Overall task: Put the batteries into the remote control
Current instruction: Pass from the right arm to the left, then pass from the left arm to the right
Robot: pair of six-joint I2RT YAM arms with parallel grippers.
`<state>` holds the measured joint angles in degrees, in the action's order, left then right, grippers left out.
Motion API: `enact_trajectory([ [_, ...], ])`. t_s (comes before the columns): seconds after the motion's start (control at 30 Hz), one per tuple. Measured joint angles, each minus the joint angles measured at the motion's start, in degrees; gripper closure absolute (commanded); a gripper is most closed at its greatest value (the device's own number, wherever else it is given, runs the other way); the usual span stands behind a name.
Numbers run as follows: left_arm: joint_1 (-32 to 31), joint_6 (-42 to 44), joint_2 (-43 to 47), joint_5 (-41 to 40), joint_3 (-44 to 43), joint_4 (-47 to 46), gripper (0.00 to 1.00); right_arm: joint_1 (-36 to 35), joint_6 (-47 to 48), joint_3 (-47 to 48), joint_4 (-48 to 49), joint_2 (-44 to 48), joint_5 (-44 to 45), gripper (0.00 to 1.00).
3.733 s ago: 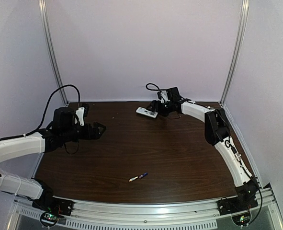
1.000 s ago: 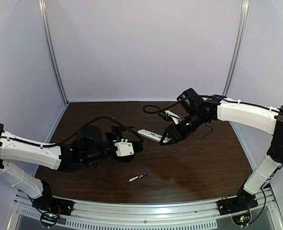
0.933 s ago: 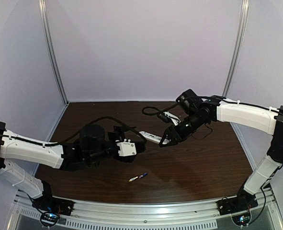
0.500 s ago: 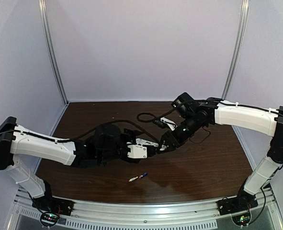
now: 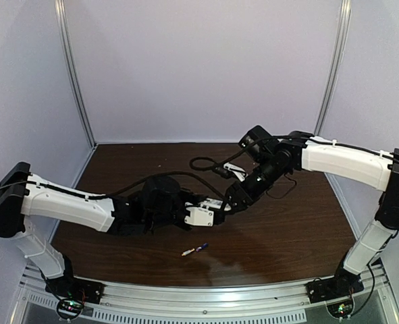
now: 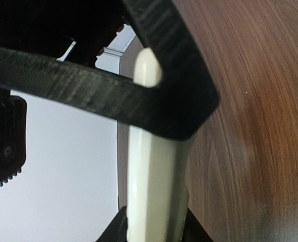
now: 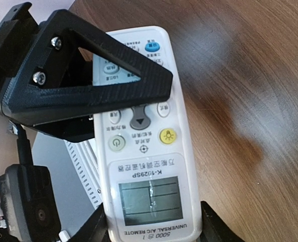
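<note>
The white remote control (image 5: 213, 201) hangs in the air over the middle of the table, held from both ends. My right gripper (image 5: 229, 201) is shut on its display end; in the right wrist view the remote control (image 7: 143, 166) sits between the right gripper's (image 7: 151, 228) black fingers, buttons and display facing the camera. My left gripper (image 5: 209, 206) is shut on the other end; the left wrist view shows the remote control (image 6: 154, 191) edge-on between the left gripper's (image 6: 154, 228) fingers. The batteries lie end to end on the table below: a whitish one (image 5: 187, 252) and a blue one (image 5: 201, 248).
A black cable (image 5: 206, 162) loops above the table behind the grippers. The dark wooden table (image 5: 287, 236) is enclosed by pale walls with metal posts (image 5: 74, 74). A metal rail (image 5: 206, 297) runs along the near edge by the arm bases.
My left arm swung right to the remote and its jaws closed on the free end. The right arm lifted the remote off the table, still gripping it.
</note>
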<state>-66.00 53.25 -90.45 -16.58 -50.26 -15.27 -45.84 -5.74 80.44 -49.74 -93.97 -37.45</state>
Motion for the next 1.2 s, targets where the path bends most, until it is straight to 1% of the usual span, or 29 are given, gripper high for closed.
enact_trajectory([
  [0.03,0.0,0.0,0.0,-0.1,0.0,0.0,0.74,0.0,0.0,0.0,-0.2,0.0,0.0,0.77],
  [0.07,0.0,-0.2,0.0,-0.2,0.0,0.0,0.76,0.0,0.0,0.0,-0.2,0.0,0.0,0.69],
  [0.17,0.0,-0.9,0.1,0.1,0.0,0.3,0.84,0.0,0.3,0.5,-0.3,0.0,0.7,0.63],
  [0.2,0.0,-1.2,0.2,0.3,0.0,0.4,0.87,0.0,0.5,0.8,-0.4,0.1,1.1,0.59],
  [0.23,0.0,-1.4,0.5,0.5,0.0,0.5,0.89,0.0,0.5,0.9,-0.3,0.3,1.3,0.57],
  [0.3,0.0,-2.4,1.2,0.7,0.0,0.4,0.91,0.0,0.5,1.0,0.1,1.3,1.9,0.55],
  [0.33,0.0,-2.9,1.7,0.8,0.0,0.4,0.91,0.1,0.4,1.0,0.3,1.9,2.1,0.50],
  [0.4,0.0,-3.9,2.5,1.1,0.0,0.0,0.91,0.1,0.2,1.0,1.1,3.6,2.6,0.44],
  [0.5,0.1,-6.7,4.4,2.1,0.0,-1.5,0.91,0.3,0.0,1.0,3.0,6.8,3.7,0.19],
  [0.53,0.2,-7.6,5.1,2.6,0.0,-1.6,0.92,0.5,-0.6,1.0,3.8,8.3,4.5,0.06],
  [0.57,0.3,-8.7,5.8,3.1,0.0,-1.8,0.92,0.9,-0.9,1.0,4.7,10.0,5.7,0.01],
  [0.77,0.3,-14.1,9.7,8.5,1.2,-1.8,0.92,3.3,-2.5,0.6,14.8,21.7,15.3,0.00],
  [0.87,0.9,-17.4,10.9,11.7,2.3,-1.5,0.92,3.5,-2.8,-1.4,19.6,26.6,17.5,0.00],
  [1.0,3.0,-22.7,12.8,17.6,2.7,-1.2,0.92,3.5,-2.6,-2.0,22.0,28.4,16.6,0.00],
  [1.2,8.4,-32.0,15.6,28.9,2.6,-1.2,0.92,3.5,-0.4,-7.6,26.2,28.7,8.3,0.00],
])
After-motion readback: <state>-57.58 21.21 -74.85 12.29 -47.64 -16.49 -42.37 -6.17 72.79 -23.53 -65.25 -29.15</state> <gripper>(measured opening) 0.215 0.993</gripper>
